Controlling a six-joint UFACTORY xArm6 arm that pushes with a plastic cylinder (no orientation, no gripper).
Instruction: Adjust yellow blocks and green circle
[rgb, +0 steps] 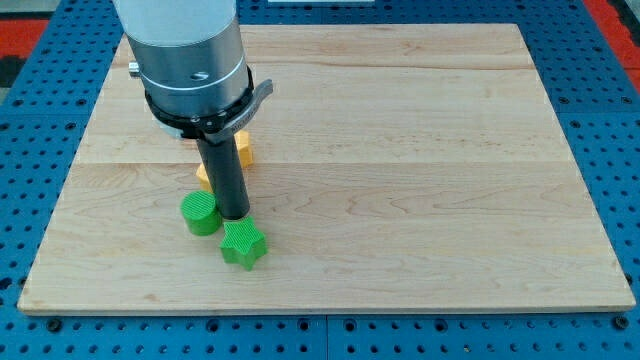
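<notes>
My tip (235, 214) rests on the board just right of the green circle (200, 212) and just above the green star (244, 245). Two yellow blocks lie behind the rod: one (244, 150) at the rod's right side, higher in the view, and one (203, 176) peeking out at the rod's left, just above the green circle. The rod and the arm's body hide most of both yellow blocks, so their shapes cannot be made out. The tip looks close to the green circle; contact cannot be told.
The wooden board (400, 150) lies on a blue pegboard table (610, 120). The arm's grey cylindrical body (190, 60) hangs over the board's upper left.
</notes>
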